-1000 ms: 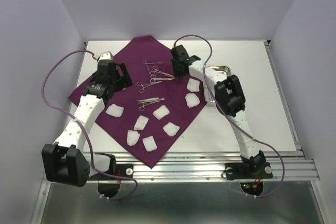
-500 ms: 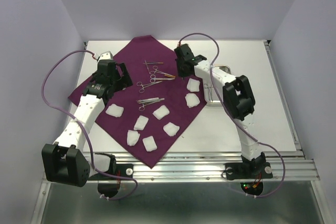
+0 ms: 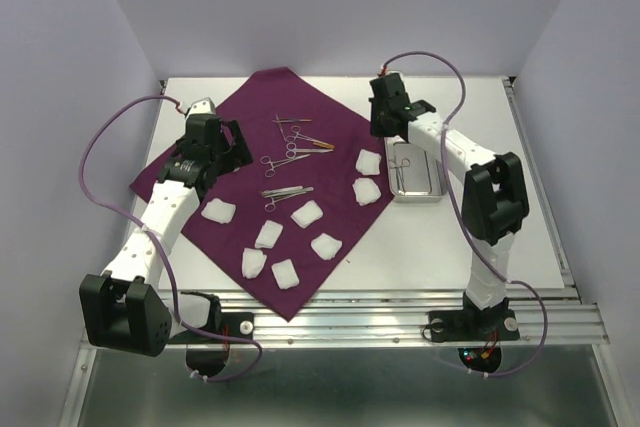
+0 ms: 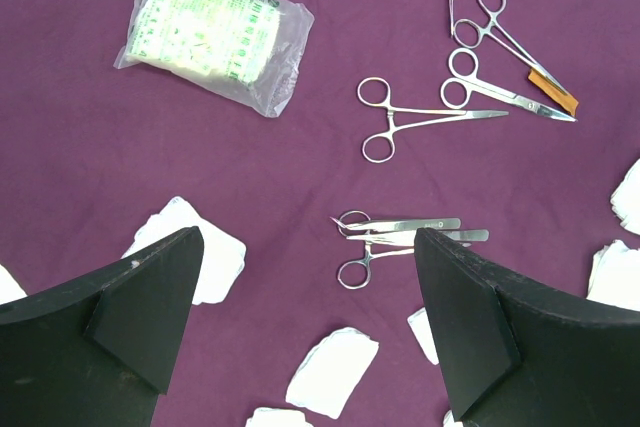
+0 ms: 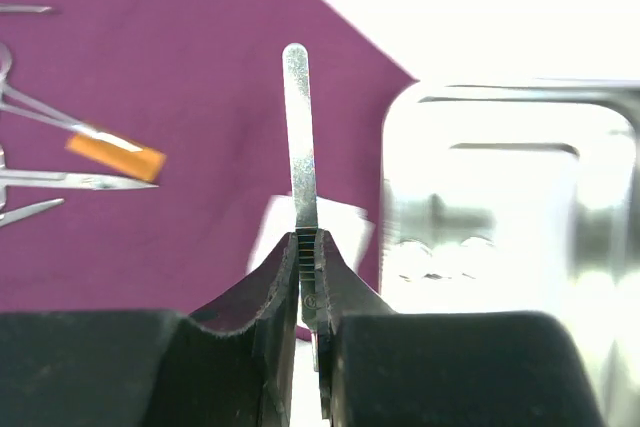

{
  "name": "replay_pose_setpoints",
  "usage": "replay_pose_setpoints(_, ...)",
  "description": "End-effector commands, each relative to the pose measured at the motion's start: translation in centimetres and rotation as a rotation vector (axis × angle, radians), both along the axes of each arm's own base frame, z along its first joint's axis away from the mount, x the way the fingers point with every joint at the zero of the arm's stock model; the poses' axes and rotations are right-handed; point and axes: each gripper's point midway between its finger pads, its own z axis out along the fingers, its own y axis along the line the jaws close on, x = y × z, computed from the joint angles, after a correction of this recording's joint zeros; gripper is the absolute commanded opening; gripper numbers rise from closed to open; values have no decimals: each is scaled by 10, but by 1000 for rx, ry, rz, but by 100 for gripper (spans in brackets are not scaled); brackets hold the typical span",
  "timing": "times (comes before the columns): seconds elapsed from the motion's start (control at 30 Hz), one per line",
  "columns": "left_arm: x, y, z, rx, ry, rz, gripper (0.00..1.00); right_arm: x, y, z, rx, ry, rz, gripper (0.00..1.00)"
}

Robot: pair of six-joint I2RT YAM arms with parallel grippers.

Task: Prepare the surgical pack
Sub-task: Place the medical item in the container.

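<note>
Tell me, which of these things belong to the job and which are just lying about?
Belong to the job: purple cloth; forceps; gauze pads; sealed packet; steel tray; flat steel tool, held by the right gripper.

Just fixtures: metal rail; white table.

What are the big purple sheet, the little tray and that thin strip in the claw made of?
Purple sheet: matte fabric, probably woven; dull, no glare. Tray: polished steel, apparently; bright reflections. Strip in the right gripper: bare metal, likely steel; silvery sheen.
</note>
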Motion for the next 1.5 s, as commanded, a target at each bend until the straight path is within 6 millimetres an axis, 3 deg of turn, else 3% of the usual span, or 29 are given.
replay_pose_setpoints(0.0, 6, 1, 11, -10, -49, 6, 99, 5, -35, 38, 32, -102, -79, 1)
replay_pose_setpoints(0.03, 6, 1, 10, -12, -47, 6, 99, -1, -43, 30, 21, -82, -86, 1)
replay_pose_setpoints(0.13, 7, 0, 11, -13, -49, 5, 99, -5, -70, 33, 15, -92, -119, 1)
replay_pose_setpoints(0.17, 7, 0, 11, -13, -50, 5, 99, -12, -78, 23, 2, -69, -121, 1)
replay_pose_setpoints(0.23, 8, 0, 11, -10, -49, 4, 99, -15, -97, 22, -7, -70, -142, 1)
replay_pose_setpoints(0.4, 8, 0, 12, -11, -50, 3, 99, -34, -129, -5, -38, -24, -176, 1)
replay_pose_setpoints(0.93, 7, 0, 13, -17, -51, 3, 99, -54, -155, -65, -176, 82, -186, 2)
replay_pose_setpoints(1.33, 6, -1, 15, -22, -57, 1, 99, -71, -166, -81, -235, 129, -197, 6)
replay_pose_setpoints(1.47, 5, -1, 14, -24, -58, 2, 99, -72, -167, -80, -237, 127, -199, 14)
